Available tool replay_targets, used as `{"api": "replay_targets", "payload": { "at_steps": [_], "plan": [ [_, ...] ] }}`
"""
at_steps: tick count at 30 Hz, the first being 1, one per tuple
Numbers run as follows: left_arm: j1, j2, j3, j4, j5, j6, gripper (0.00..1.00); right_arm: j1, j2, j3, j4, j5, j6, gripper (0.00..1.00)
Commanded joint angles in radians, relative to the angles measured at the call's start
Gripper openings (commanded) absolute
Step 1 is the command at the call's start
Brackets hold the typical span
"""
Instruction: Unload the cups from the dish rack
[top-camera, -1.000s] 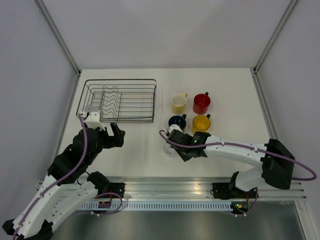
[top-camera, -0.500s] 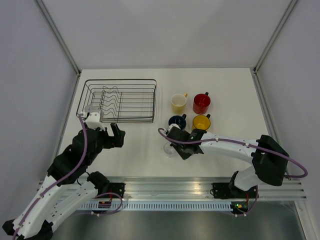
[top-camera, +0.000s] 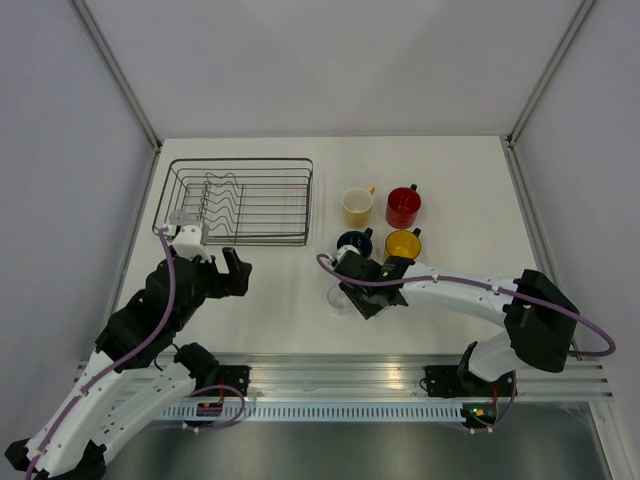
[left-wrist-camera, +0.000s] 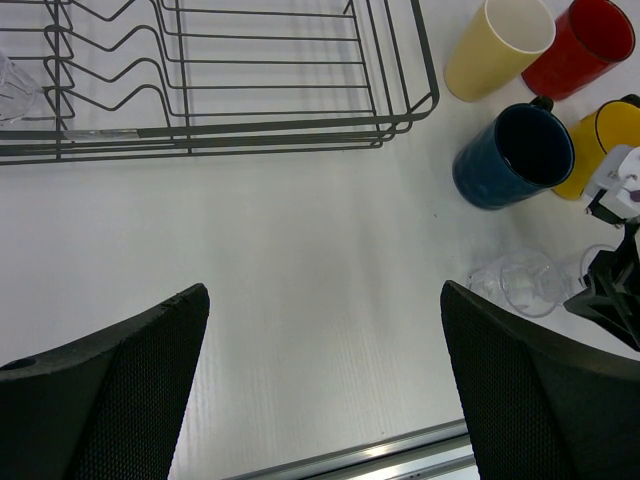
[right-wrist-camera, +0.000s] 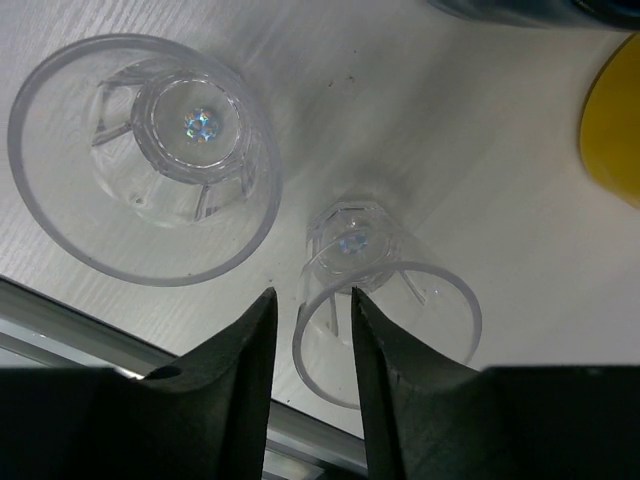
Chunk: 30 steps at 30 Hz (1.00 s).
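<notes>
Top external view: a rectangular black wire dish rack (top-camera: 238, 200) sits at 10 o'clock on the white table (top-camera: 470, 180). 4 handled mugs stand upright in a square at about 1 o'clock from the table's middle, apart from the rack. A pale cream-yellow mug (top-camera: 357, 205) and a red mug (top-camera: 403, 206) form the far row. A dark blue mug (top-camera: 353, 243) and a bright yellow mug (top-camera: 402, 244) form the near row. The right tool (top-camera: 352, 297) reaches down at 6 o'clock of the dark blue mug.

Right wrist view: a clear glass tumbler (right-wrist-camera: 385, 290) stands upright on the table, its rim passing between the tool's 2 black fingers (right-wrist-camera: 235, 380). 1 finger is outside the wall and the other is over the mouth. The fingers stand a little apart, with a sliver of gap on each side of the rim, so they clamp nothing. A second clear tumbler (right-wrist-camera: 145, 160) stands upright at 10 o'clock from the first, close by but not touching it.

Left wrist view: the left tool (left-wrist-camera: 325, 390) is spread to its widest and holds nothing, hovering over bare table at 6 o'clock of the rack. A third clear tumbler (left-wrist-camera: 12, 85) shows at the rack's left end, cut off by the picture's edge.
</notes>
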Motion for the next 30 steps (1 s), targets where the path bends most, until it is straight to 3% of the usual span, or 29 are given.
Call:
{"api": "replay_targets", "payload": {
  "at_steps": [1, 5, 11, 18, 23, 30],
  "plan": [
    [-0.002, 0.002, 0.002, 0.034, -0.002, 0.035, 1.0, -0.004, -0.058, 0.025, -0.014, 0.017, 0.001, 0.43],
    [0.007, 0.023, 0.008, 0.031, -0.042, 0.01, 1.0, -0.003, -0.159, 0.048, -0.044, 0.029, 0.004, 0.48],
    [0.093, 0.085, 0.022, 0.031, -0.058, -0.057, 1.0, -0.003, -0.336, 0.071, -0.035, 0.052, -0.02, 0.7],
    [0.191, 0.207, 0.088, -0.026, -0.165, -0.219, 1.0, -0.003, -0.492, 0.001, 0.128, 0.138, -0.022, 0.84],
    [0.258, 0.331, 0.143, -0.028, -0.22, -0.278, 1.0, -0.004, -0.575, -0.051, 0.205, 0.074, -0.031, 0.86],
    [0.436, 0.535, 0.258, 0.063, -0.137, -0.169, 1.0, -0.004, -0.627, -0.087, 0.221, 0.073, -0.06, 0.86]
  ]
}}
